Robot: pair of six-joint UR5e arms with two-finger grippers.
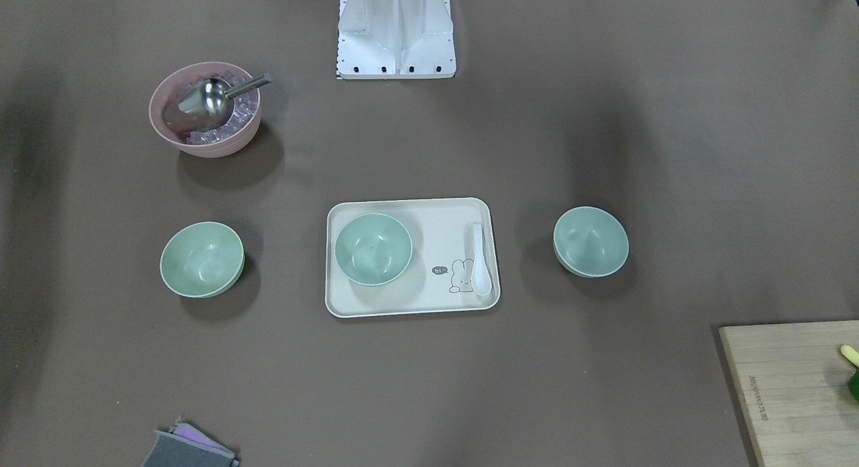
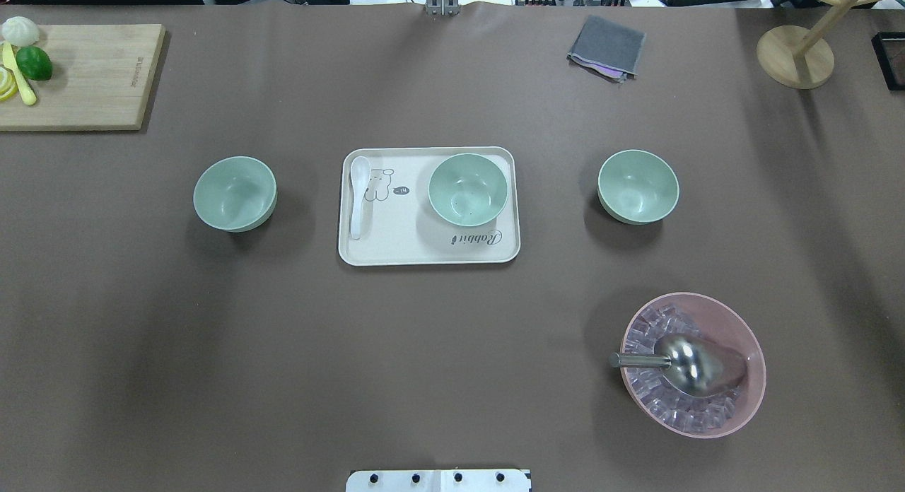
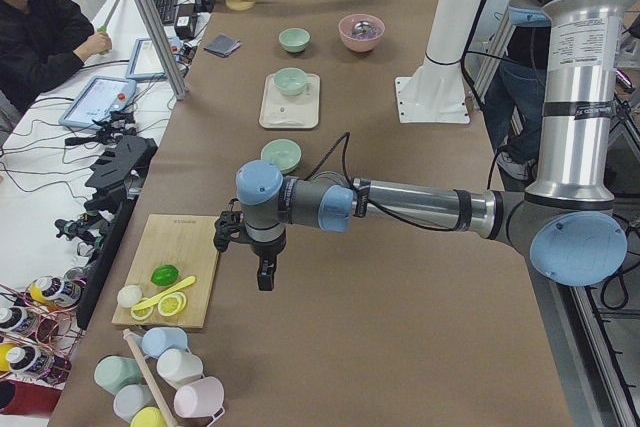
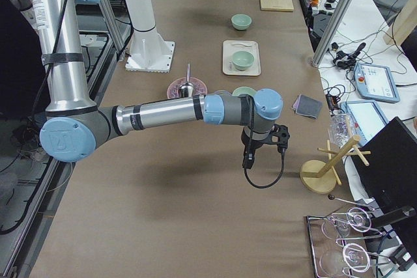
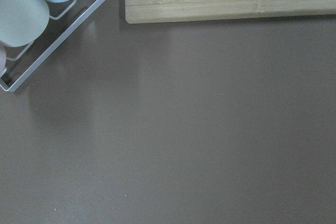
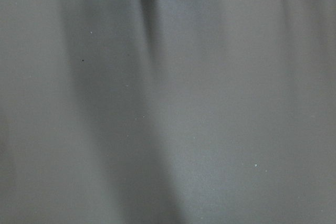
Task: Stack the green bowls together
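Note:
Three pale green bowls stand apart in a row across the table. One bowl (image 2: 235, 194) is on the left, one (image 2: 468, 189) sits in the cream tray (image 2: 428, 255), and one (image 2: 638, 186) is on the right. In the front-facing view they show as the left-side bowl (image 1: 590, 241), the tray bowl (image 1: 373, 248) and the right-side bowl (image 1: 201, 259). My left gripper (image 3: 264, 277) hangs near the wooden board, far from the bowls. My right gripper (image 4: 246, 161) hangs beyond the right bowl. I cannot tell if either is open or shut.
A pink bowl (image 2: 693, 365) holds ice cubes and a metal scoop. A white spoon (image 2: 358, 195) lies in the tray. A wooden board (image 2: 85, 75) with fruit, a grey cloth (image 2: 606, 47) and a wooden stand (image 2: 795, 54) sit along the far edge.

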